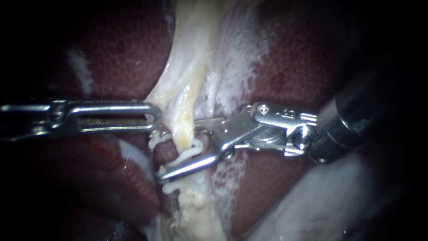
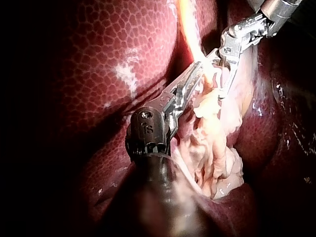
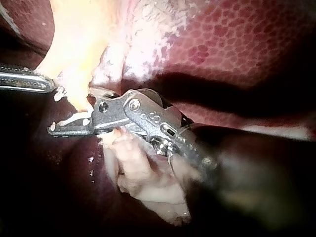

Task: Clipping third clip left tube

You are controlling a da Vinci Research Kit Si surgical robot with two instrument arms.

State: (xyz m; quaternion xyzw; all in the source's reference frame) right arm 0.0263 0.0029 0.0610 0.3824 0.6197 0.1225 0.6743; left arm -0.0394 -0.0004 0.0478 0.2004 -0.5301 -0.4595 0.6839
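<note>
Tube (image 1: 183, 127): pale strand, nearest, crossing the liver's cleft and lying between gaping jaws. Right instrument (image 1: 171, 151): jaws wide, straddling the tube, not closed on it. Advice: seat tube deep, confirm both tips clear beyond it, then squeeze squarely. Left instrument (image 1: 154, 117): beside tube; hold not discernible. Liver (image 1: 111, 49): mottled red, behind.

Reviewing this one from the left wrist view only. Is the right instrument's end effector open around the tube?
Observer: Yes. The endoscope view shows the right instrument with jaws wide apart, the tube between them.
Operator: Where is the left instrument's tip?
Observer: In the endoscope view the left instrument meets pale tissue at the tube's edge, above the right one's lower jaw.
Operator: That lower jaw's surface?
Observer: Smooth, in the right wrist view.
</note>
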